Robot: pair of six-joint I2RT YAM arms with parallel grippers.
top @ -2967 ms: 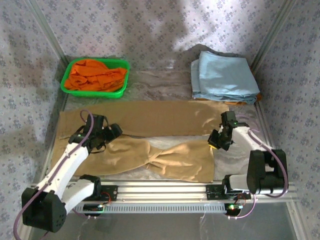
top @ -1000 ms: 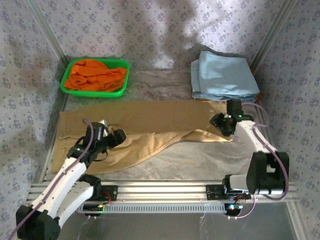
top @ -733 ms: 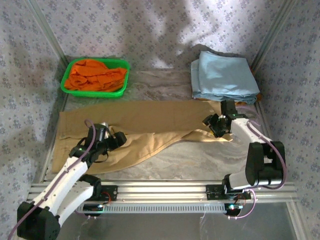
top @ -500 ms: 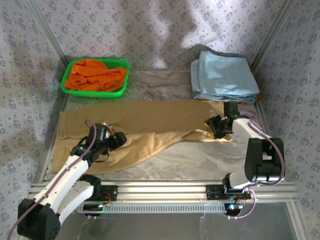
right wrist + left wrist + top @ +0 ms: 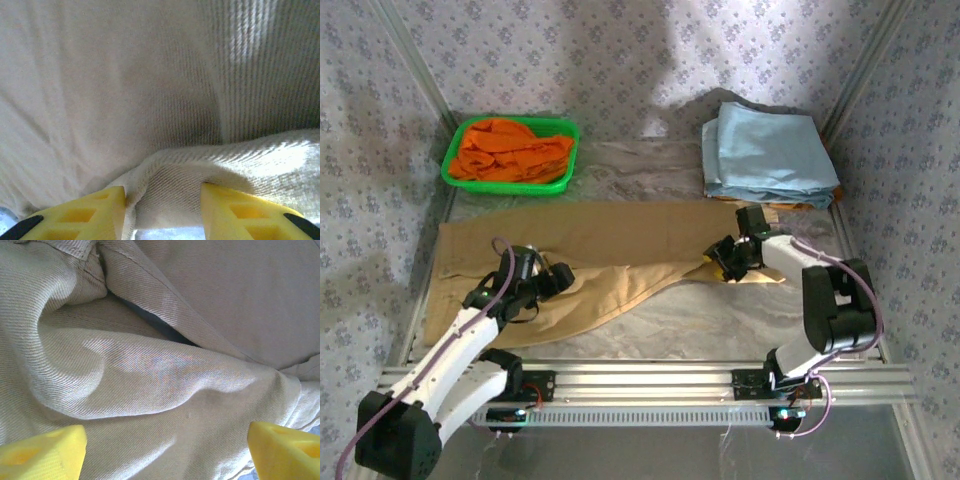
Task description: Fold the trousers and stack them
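**Change from one second earlier.** The trousers lie as they did on the surface. The right arm has swung inward, and the right hand is still near the right-hand end of the cloth. It now sits farther left, over the place where the near fold meets the far leg. The left arm is almost unmoved.

**Hands.** In the top view the left hand rests low over the broad left part of the trousers. In the left wrist view its two yellow fingertips stand far apart at the lower corners, above rumpled tan twill. The left hand is wide open and has nothing clasped. In the right wrist view the right hand is drawn in about a raised ridge of the same cloth. The two yellow fingers still stand apart, with loose cloth and bare surface between them, and the hand is still closing on a fold of trouser cloth.

**Trousers.** The long axis runs left to right across the middle of the surface, with the broad end at the left edge and the narrow end at the right.
- The far leg lies flat and straight.
- The near leg is doubled over it and slants from near-left up to far-right, leaving bare surface in front.

**Other items.** Folded light blue garments sit at the far right, just beyond the trousers' end. A green basket holding an orange garment sits at the far left.
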